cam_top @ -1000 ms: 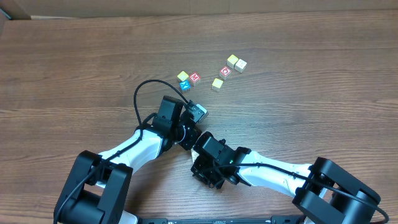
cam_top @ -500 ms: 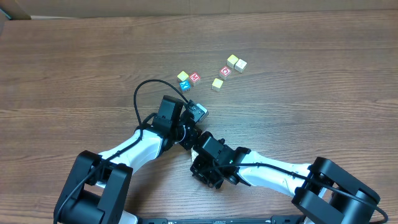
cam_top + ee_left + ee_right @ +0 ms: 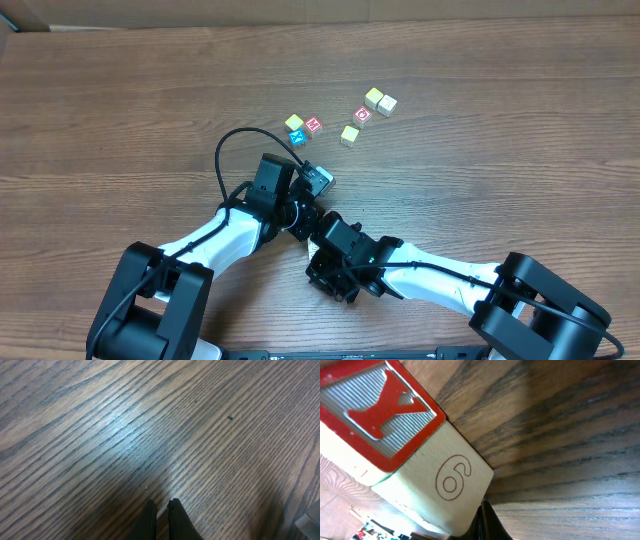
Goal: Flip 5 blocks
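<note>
Several small blocks lie scattered on the wooden table at the far centre: a yellow-green one (image 3: 294, 122), a blue one (image 3: 297, 137), a red one (image 3: 313, 125), a pale one (image 3: 349, 134), another red one (image 3: 363, 114) and a touching pair (image 3: 380, 101). Both arms sit folded together near the front centre. My left gripper (image 3: 161, 510) is shut over bare wood. My right gripper (image 3: 487, 521) is shut, with its tip right beside the lower corner of a pale block (image 3: 420, 455) marked "6" that touches another with a red "Y" face. In the overhead view that block is hidden under the arms.
The left arm's black cable (image 3: 225, 155) loops over the table short of the blocks. The table's far edge (image 3: 320, 22) runs along the top, with cardboard beyond it. The two wrists (image 3: 325, 235) overlap closely.
</note>
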